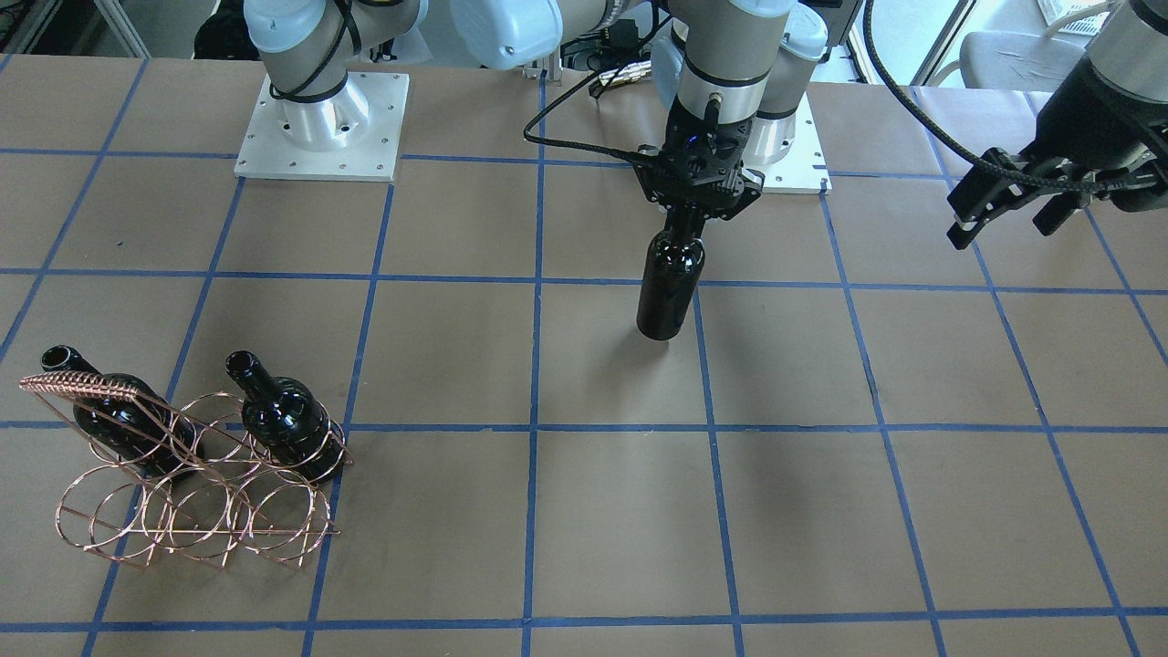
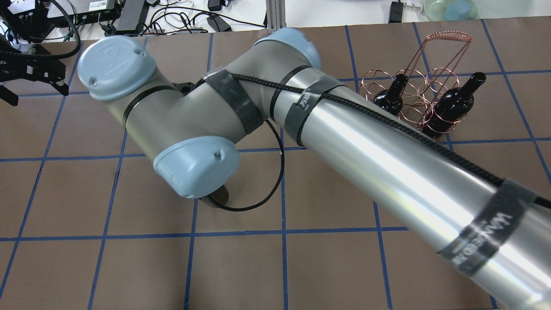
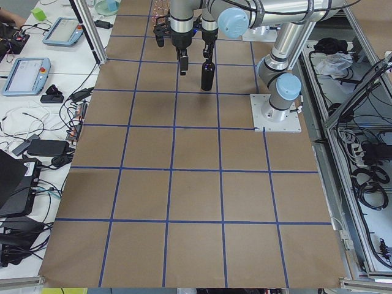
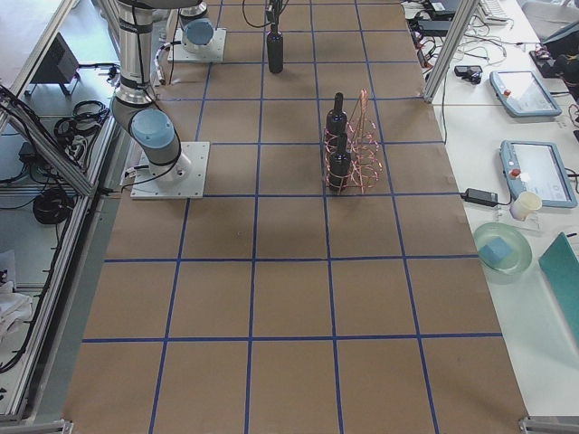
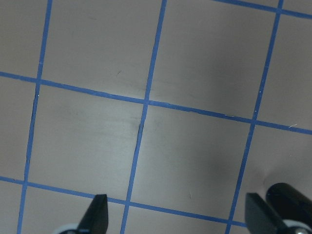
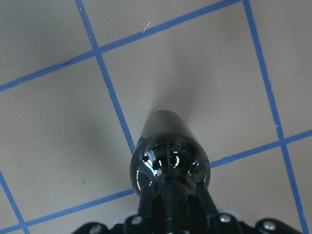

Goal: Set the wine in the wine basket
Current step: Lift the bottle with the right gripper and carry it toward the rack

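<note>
Near the robot-side edge of the desk (image 1: 593, 511), just in front of the left arm's base plate (image 1: 803, 155), the right gripper (image 1: 686, 219) is clamped on the neck of the wine bottle (image 1: 669, 297). Its fingers press on the neck from both sides, below the mouth. The bottle is upright, with its body hanging straight under the gripper, over a crossing of the blue tape lines (image 1: 538, 365). I cannot tell if its base touches the desk or is a little above it.

The wine basket (image 1: 196, 497) stands well apart from this bottle, toward the desk edge on the operators' side, opposite the right arm's base. Two other bottles (image 1: 283, 420) lie tilted in its rings, one at each end of the row nearer to the robot, with their necks pointing up and toward the robot. The ring between them holds nothing, and the same is true for the row nearer to the operators' edge.

The left gripper (image 1: 1008, 219) hangs over the desk toward the left end. Its fingers are apart and nothing is between them.
</note>
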`<state>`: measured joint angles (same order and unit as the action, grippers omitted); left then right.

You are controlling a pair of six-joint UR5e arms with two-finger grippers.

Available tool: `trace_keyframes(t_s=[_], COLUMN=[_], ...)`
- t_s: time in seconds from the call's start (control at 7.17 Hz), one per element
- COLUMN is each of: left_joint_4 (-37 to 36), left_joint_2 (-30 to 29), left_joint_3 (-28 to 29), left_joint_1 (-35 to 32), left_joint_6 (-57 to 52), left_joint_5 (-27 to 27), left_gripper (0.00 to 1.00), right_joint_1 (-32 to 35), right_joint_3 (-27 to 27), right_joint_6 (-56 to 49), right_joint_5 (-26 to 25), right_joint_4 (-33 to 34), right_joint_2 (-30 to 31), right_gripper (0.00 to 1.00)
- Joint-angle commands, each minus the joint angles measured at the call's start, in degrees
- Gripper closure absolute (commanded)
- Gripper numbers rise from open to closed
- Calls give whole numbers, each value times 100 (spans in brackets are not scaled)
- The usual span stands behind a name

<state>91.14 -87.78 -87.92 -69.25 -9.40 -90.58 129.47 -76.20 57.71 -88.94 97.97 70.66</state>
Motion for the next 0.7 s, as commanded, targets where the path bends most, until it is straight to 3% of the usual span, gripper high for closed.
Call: trace_keyframes(t_s=[0.0, 0.28, 0.56], left_joint_4=[-9, -87, -158], left_joint_2=[6, 6, 6], left_joint_3=[-6, -6, -6], left_joint_1=[-88, -674, -1491], left_joint_6=[0, 541, 1544], left_joint_5=[14, -13, -65], left_gripper=[0, 0, 0], right_joint_1=[-1138, -2411, -3967], right_joint_3=[-36, -45, -45], right_joint_6=[-1699, -4087, -6357], right_joint_5=[-10, -132, -124], right_joint_4=[-1185, -2164, -2562], right_joint_2=[1120, 1545, 1661], right_gripper=[100, 100, 100])
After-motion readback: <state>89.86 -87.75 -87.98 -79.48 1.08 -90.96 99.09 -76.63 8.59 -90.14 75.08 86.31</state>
